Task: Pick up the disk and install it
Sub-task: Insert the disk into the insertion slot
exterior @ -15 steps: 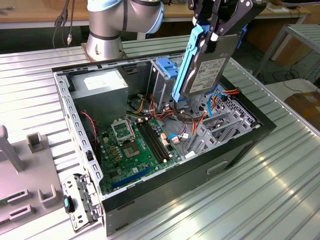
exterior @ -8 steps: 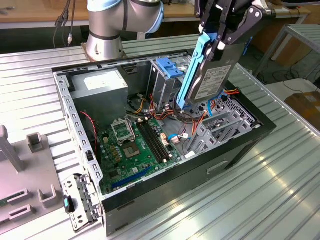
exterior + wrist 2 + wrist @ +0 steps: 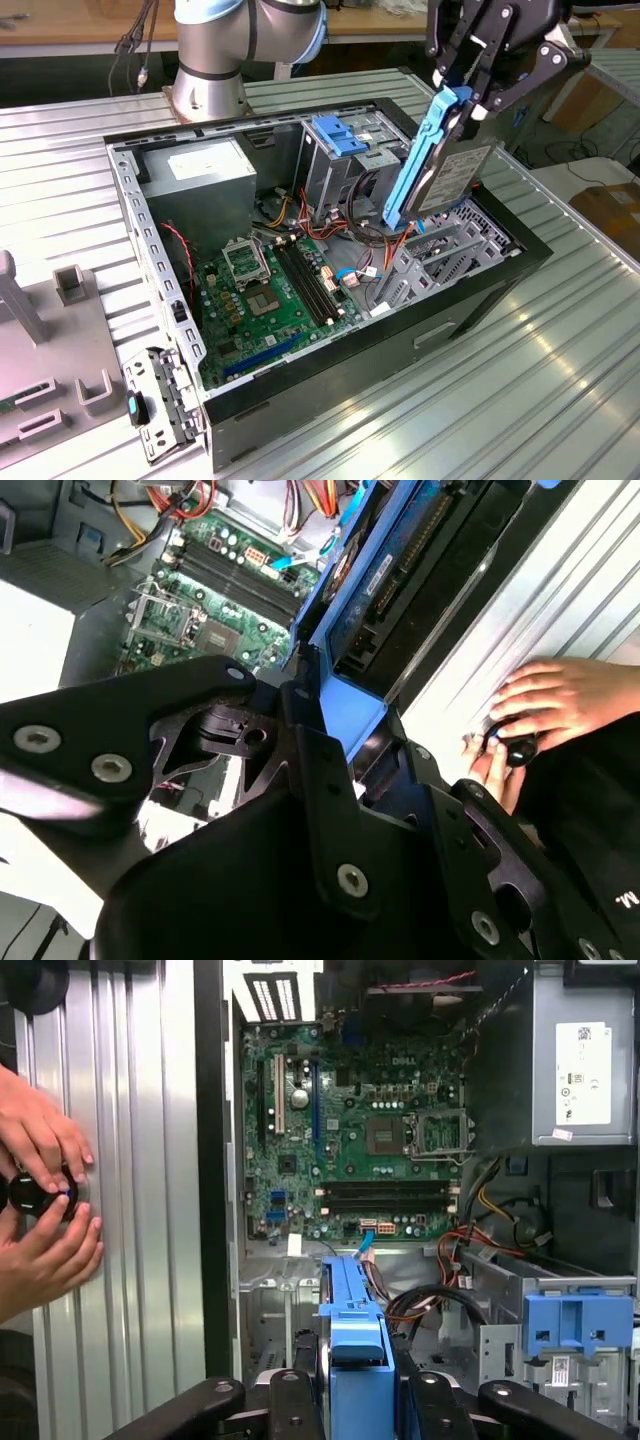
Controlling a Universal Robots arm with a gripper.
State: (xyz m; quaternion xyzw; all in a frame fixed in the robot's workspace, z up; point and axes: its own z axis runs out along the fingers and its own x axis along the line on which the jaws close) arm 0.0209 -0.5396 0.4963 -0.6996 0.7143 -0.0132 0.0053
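disk (image 3: 442, 172) | clamped in end effector (image 3: 466, 104); tilted on edge over open case (image 3: 400, 345)

The computer case (image 3: 400, 345) lies on the worktop (image 3: 540, 390). The arm's base (image 3: 205, 85) stands behind it. In the case, the board (image 3: 275, 295) lies on the bottom. The power box (image 3: 200, 170) sits at the back on the exterior view's left, the drive cage (image 3: 335, 160) further toward the exterior view's right. The disk (image 3: 455, 175) hangs tilted above the case, further right again, between the jaws of the gripper (image 3: 470, 105). In the first wrist view, a person's hands (image 3: 45, 1250) are beside the case
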